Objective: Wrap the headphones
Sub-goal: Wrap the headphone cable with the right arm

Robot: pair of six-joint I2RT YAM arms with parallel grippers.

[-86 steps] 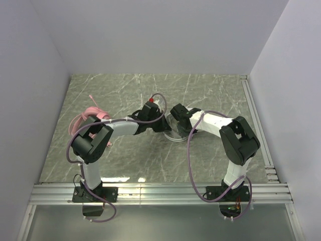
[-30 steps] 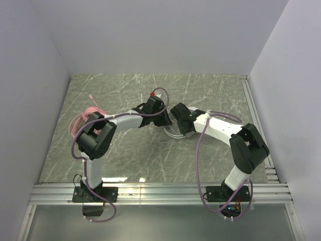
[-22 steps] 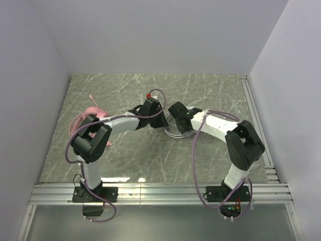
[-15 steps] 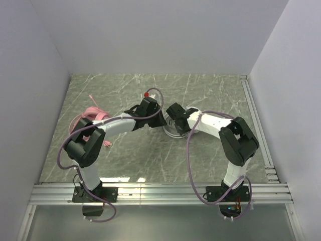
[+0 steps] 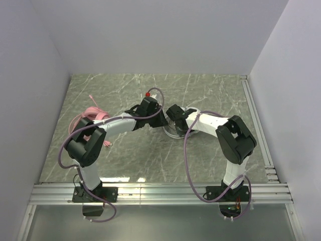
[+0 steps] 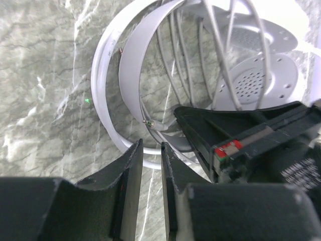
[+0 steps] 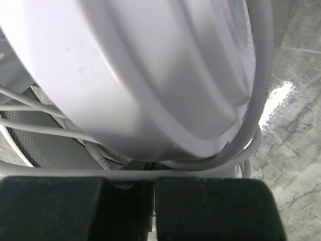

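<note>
The thin pale cable [image 7: 262,100] runs just above the closed fingers of the right hand [image 7: 153,183]. I cannot tell if it is pinched, so a pull may slip off and loosen the loops. The left hand [image 6: 151,148] is slightly open at the curved band [image 6: 131,65] of the white plastic over-ear headphones [image 5: 176,131]. They lie mid-way on the grey-green marble desk [image 5: 150,160], with cable turns across the band. The all-pink headphones [image 5: 89,114] lie well apart, at the left.

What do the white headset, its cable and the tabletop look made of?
The white headset: smooth moulded plastic, slightly glossy, with perforated ear-cup faces. Its cable: thin, flexible, probably plastic sheathing, since it bends in loops. The tabletop: green, marble-patterned, with sheen; stone or printed laminate, unclear.
</note>
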